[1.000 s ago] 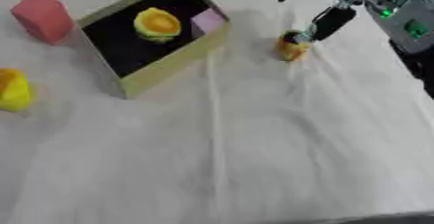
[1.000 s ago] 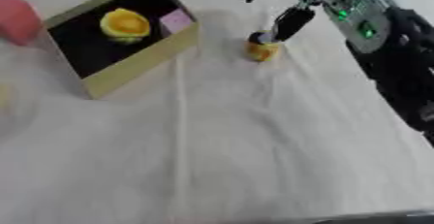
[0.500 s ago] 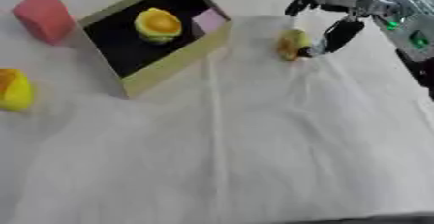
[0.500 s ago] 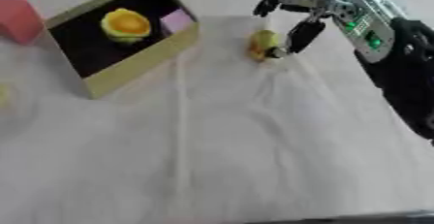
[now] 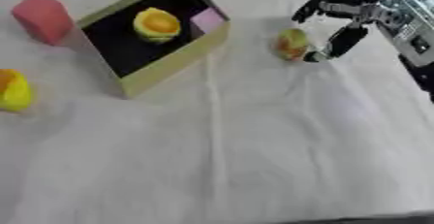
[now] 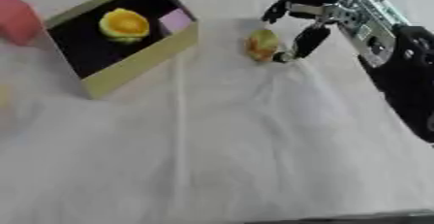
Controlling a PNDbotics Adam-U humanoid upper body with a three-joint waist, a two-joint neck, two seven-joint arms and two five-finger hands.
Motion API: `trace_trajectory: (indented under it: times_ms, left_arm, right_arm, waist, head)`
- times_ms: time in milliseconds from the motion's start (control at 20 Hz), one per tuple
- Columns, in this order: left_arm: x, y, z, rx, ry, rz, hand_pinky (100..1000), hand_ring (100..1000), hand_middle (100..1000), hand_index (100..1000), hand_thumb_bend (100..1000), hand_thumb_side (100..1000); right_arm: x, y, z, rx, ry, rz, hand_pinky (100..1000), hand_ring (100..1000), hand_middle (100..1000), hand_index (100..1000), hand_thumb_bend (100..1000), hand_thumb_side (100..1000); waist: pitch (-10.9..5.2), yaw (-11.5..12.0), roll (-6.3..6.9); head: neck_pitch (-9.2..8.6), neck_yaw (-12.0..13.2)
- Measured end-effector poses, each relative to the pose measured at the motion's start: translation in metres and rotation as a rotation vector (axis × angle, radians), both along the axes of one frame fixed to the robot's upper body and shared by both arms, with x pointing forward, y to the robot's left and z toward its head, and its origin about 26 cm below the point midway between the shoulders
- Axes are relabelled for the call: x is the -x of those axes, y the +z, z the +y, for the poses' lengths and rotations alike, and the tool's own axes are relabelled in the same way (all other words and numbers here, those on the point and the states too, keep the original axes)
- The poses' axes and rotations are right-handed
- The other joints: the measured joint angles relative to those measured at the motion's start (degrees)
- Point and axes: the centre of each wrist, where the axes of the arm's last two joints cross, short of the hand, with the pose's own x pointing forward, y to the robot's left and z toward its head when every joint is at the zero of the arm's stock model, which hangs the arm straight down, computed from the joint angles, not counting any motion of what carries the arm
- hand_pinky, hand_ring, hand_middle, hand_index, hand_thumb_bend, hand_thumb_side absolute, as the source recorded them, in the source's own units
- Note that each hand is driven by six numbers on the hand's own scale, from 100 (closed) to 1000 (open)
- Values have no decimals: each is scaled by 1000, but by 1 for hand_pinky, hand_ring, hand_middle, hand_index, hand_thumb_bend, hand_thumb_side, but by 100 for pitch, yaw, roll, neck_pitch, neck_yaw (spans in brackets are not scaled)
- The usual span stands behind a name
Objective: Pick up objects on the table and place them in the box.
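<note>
Right hand (image 5: pixel 352 22) since one second ago: lowered beside small yellow-orange fruit (image 5: pixel 291 44), fingers curled around it, one fingertip touching its right side; not clearly gripped. Fruit on white-clothed bench (image 5: pixel 254 145), just right of box (image 5: pixel 174 60). Box holds yellow fruit (image 5: pixel 157 24), pale pink block (image 5: pixel 208 19). Outside (left): red block (image 5: pixel 42 17), yellow toy (image 5: pixel 13 89).

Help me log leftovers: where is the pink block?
The pink block sits at the left eye view's upper left, on the table just outside the box.
</note>
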Motion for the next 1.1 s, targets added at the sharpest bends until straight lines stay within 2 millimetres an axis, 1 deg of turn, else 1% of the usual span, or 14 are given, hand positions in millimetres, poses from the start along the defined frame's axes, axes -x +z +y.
trace_trajectory:
  times_ms: [50, 200, 550, 750, 800, 900, 950, 1000, 1100]
  left_arm:
    - [0, 0, 0, 0, 0, 0, 699, 680, 715, 806, 452, 536]
    - [0, 0, 0, 1, 0, 0, 699, 680, 715, 805, 452, 536]
    - [0, 0, -1, 6, -4, 0, 698, 680, 715, 805, 450, 537]
    - [0, 0, -1, 5, -4, 1, 698, 681, 716, 805, 449, 538]
    - [0, 0, -1, 5, -4, 1, 698, 681, 716, 805, 449, 538]
    - [0, 0, -1, 5, -4, 1, 698, 681, 717, 805, 448, 539]
    - [0, 0, -1, 5, -4, 1, 698, 681, 717, 805, 448, 539]
    - [0, 0, -1, 5, -5, 1, 698, 681, 717, 805, 448, 538]
    - [0, 0, -1, 3, -5, 2, 698, 682, 717, 805, 449, 538]
  right_arm:
    - [0, -2, 0, -4, -1, 2, 870, 874, 753, 853, 429, 257]
    - [-2, -5, 1, -16, -4, -5, 861, 858, 708, 816, 413, 242]
    - [-4, -10, 0, -52, -39, -47, 852, 841, 689, 798, 383, 244]
    - [-6, -12, 2, -70, -48, -61, 837, 808, 628, 746, 338, 188]
    - [-6, -11, 3, -74, -48, -67, 828, 783, 601, 720, 326, 155]
    - [-6, -11, 4, -82, -51, -78, 823, 765, 582, 701, 306, 123]
    - [-6, -12, 4, -85, -52, -82, 823, 766, 583, 701, 308, 115]
    - [-6, -12, 5, -87, -51, -85, 823, 769, 590, 707, 329, 124]
    - [-6, -12, 6, -85, -49, -84, 835, 800, 648, 760, 414, 141]
  waist:
    - [5, 5, 0]
    - [29, 10, 1]
    - [33, 27, 1]
    - [33, 29, 1]
    - [33, 29, 1]
    - [33, 31, 0]
    - [33, 31, 1]
    - [33, 31, 1]
    - [33, 28, -1]
  head:
    - [0, -8]
    - [-1, -19]
    - [-8, -23]
    - [-8, -24]
    - [-8, -24]
    - [-8, -25]
    - [-8, -25]
    - [-8, -25]
    - [-8, -23]
